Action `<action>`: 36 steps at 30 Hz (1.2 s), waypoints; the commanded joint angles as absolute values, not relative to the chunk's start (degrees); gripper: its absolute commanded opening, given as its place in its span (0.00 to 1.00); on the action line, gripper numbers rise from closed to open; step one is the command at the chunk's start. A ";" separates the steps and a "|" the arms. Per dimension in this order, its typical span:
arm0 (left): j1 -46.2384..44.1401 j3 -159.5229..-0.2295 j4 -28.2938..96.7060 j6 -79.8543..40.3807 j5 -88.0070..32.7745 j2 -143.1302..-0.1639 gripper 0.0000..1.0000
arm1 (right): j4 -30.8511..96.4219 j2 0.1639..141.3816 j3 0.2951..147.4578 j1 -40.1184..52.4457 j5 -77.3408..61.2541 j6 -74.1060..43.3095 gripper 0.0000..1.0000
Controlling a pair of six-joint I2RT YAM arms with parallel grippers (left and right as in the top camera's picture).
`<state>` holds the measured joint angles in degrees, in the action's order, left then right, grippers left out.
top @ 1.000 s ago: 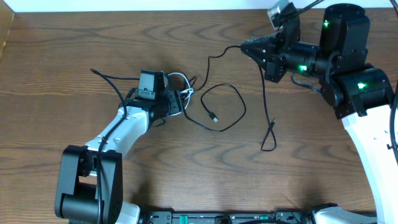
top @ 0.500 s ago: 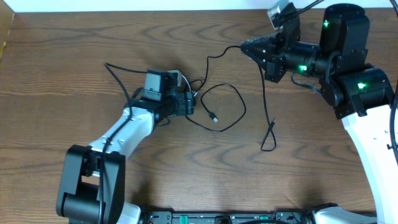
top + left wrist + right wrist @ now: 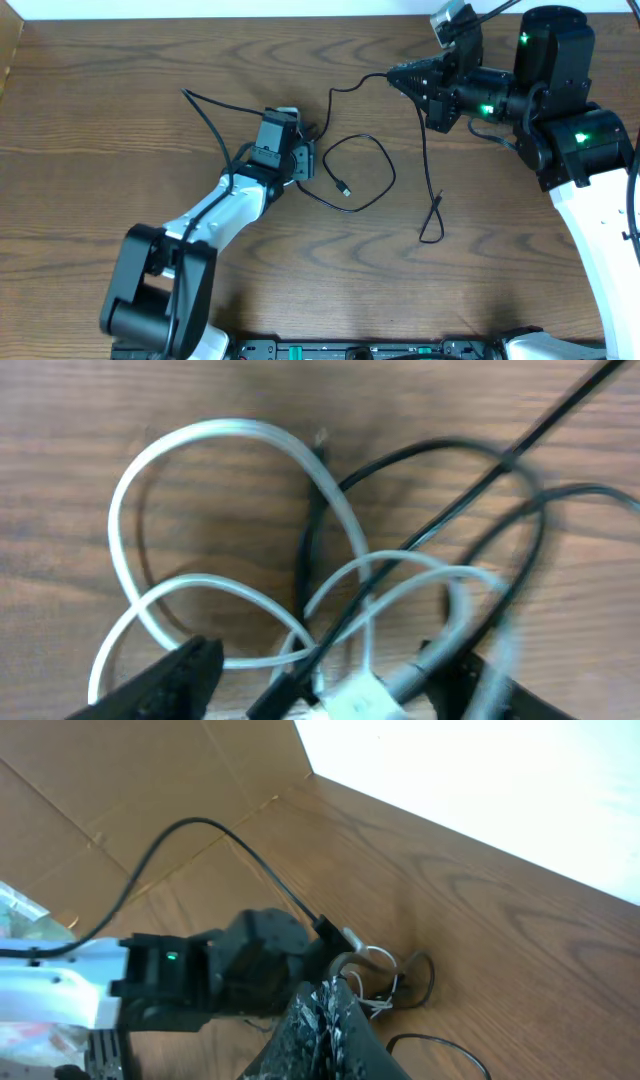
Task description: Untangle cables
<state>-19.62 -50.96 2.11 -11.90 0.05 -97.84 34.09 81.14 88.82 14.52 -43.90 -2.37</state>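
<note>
Left tool (image 3: 325,670): standing apart, its two fingers (image 3: 190,670) straddling the knot, with the plug end (image 3: 360,695) of the white cable (image 3: 215,426) lying between them but not pinched.
Right tool (image 3: 395,77): pressed together over the far right of the counter (image 3: 100,100), apparently pinching the black cable (image 3: 429,155), whose strands are running off from its tip to the left and toward the near edge.
White cable: lying on the counter in overlapping loops directly under the left tool, crossing over itself more than once.
Black cable: threading through the white loops, then trailing rightward in one wide loop across the counter to a plug, with a separate strand running up to the right tool; a further strand is running down from that tool to a kink near the front.
Handling: both cords are looking light, limp and smooth-jacketed, likely to slide and drag their neighbours along rather than hold any shape.
Where to take hold: the white plug end is looking like the best purchase, being stiffer and thicker than the cord; failing that, the outer white loop, whose left side is lying clear of the black strands.
Risk: a hard pull is likely to tighten the crossings instead of freeing them.
</note>
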 commanded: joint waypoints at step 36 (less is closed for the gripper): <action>-2.52 -50.57 7.07 -16.84 -23.62 -99.22 0.15 | 21.85 80.36 89.47 -4.95 -48.77 -15.16 0.01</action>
